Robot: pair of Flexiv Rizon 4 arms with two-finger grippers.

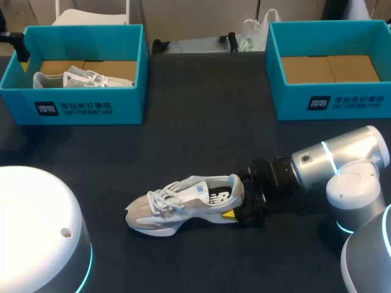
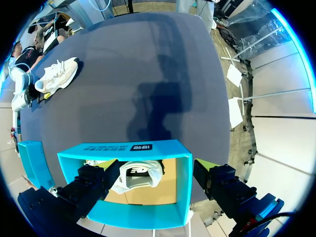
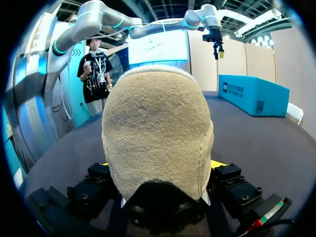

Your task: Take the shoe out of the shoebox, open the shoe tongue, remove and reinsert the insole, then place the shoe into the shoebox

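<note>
Dark tabletop is carrying the shoe at lower centre of frame. Right gripper is clamping its heel; left gripper is hanging open. Risk: heel-only hold twisting loose.

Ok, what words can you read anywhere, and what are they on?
"CAN'T STOP WON'T STOP": front of the left box.
"CAN'T STOP WON'T STOP": front of the right box.
Larger signs above each of those lines: too blurred to read.
Dark mark inside the shoe: "NB" logo.
</note>
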